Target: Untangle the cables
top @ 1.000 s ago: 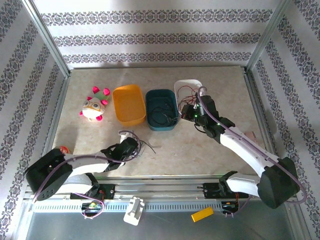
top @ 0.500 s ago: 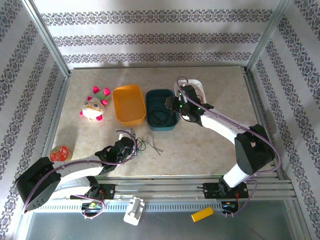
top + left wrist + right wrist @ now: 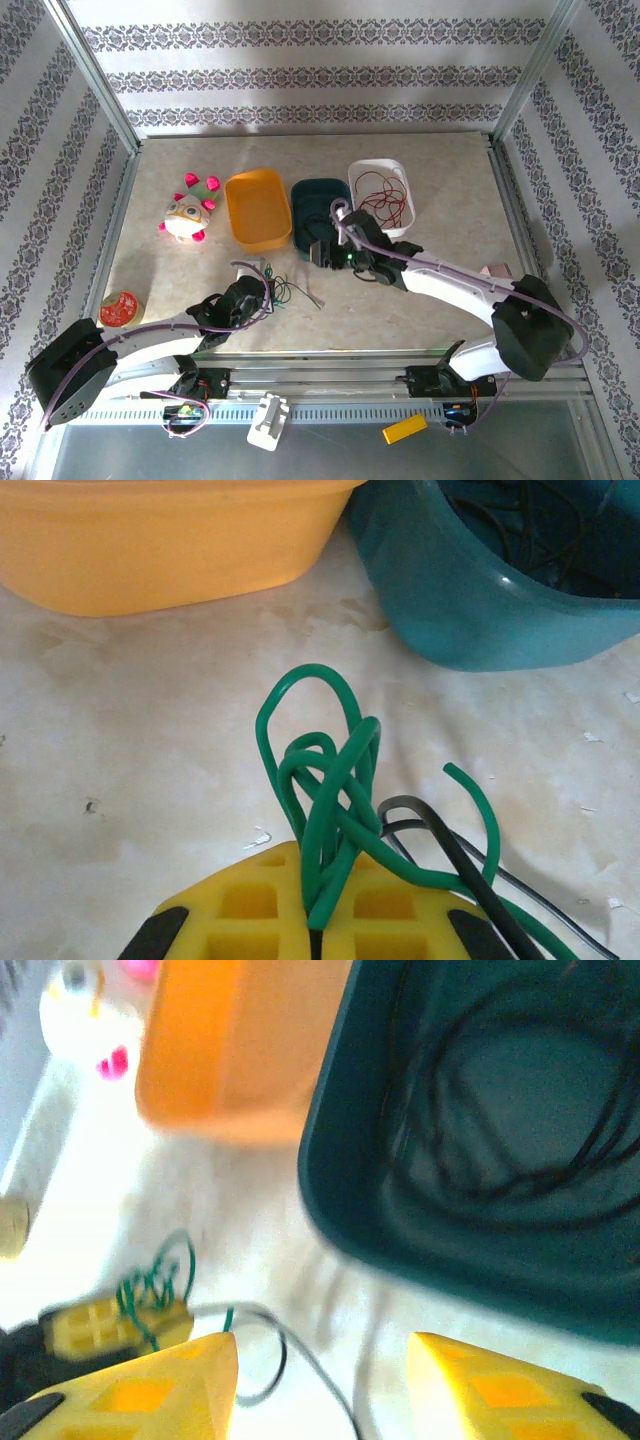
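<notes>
Near edge: left tool (image 3: 315,932) pressed together, pinching the looped green cable (image 3: 322,780). A black cable (image 3: 445,845) trails off beside it across the worktop (image 3: 150,750). A small red-topped can (image 3: 119,308) sits by the worktop's left edge.

Mid-worktop: right tool (image 3: 322,1375) spread, nothing between its fingers, hovering at the near rim of the teal tray (image 3: 340,1160). Coiled black cables (image 3: 500,1192) lie inside that tray.

Farther back: orange tray (image 3: 240,205) just left of the teal one. White tray (image 3: 400,168) to the right holds red cables (image 3: 385,200). Plush toy (image 3: 188,215) left of the orange tray.
</notes>
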Motion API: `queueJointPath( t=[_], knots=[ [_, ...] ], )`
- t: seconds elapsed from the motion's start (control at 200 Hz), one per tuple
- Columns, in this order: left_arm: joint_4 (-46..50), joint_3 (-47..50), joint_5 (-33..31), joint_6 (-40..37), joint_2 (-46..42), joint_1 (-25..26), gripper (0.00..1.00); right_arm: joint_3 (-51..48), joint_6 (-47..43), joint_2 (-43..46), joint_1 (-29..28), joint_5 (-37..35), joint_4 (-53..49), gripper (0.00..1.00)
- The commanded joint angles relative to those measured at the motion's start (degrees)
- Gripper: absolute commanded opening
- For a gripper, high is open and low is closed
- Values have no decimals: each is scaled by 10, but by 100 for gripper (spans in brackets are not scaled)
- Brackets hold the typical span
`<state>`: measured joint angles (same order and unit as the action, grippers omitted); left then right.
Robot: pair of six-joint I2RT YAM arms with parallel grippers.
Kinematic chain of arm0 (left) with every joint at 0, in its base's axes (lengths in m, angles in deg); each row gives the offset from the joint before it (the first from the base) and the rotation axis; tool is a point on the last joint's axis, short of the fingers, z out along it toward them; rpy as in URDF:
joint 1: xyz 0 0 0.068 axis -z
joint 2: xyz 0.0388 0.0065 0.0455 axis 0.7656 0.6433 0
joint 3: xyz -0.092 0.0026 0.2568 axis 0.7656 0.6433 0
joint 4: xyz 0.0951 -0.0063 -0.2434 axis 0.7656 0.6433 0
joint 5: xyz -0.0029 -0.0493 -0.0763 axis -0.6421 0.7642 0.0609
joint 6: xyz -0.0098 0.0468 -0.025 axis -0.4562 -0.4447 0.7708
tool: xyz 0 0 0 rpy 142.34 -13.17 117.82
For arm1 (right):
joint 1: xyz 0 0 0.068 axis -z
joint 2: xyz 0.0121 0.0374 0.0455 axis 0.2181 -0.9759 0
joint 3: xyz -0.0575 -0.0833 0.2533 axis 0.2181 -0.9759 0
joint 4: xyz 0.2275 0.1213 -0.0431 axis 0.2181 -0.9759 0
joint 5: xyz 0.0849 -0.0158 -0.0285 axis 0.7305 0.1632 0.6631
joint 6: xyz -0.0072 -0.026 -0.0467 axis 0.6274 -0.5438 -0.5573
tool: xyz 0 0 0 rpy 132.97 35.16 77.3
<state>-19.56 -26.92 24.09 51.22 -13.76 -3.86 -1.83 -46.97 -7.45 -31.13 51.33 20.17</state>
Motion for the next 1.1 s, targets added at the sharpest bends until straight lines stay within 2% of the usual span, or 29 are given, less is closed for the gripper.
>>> queueJointPath(
  t=[0.0, 0.14, 0.51, 0.6, 0.67, 0.765, 0.969, 1.094],
  knots=[
    [-37, 2, 10, -16, 4, -7, 0, -14, -20, -22, -34, 40, -9, 48],
    [-41, -2, 21, -13, 12, -7, 0, 14, -40, -78, -78, 6, -51, 49],
    [-20, -10, 14, -21, 13, -6, 0, 112, -80, -214, -165, -194, -212, 48],
    [-17, -9, 11, -19, 12, -7, 0, 118, -67, -231, -171, -214, -231, 40],
    [-16, -9, 10, -19, 11, -7, 0, 112, -53, -234, -173, -221, -233, 22],
    [-16, -9, 7, -21, 12, -7, 2, 96, -28, -221, -171, -250, -233, 0],
    [-18, -7, -9, -18, 27, -7, 22, 38, 32, -105, -136, -312, -222, 0],
    [-25, -1, -18, -6, 45, -8, 23, -11, 87, 4, -96, -329, -209, 0]
  ],
)
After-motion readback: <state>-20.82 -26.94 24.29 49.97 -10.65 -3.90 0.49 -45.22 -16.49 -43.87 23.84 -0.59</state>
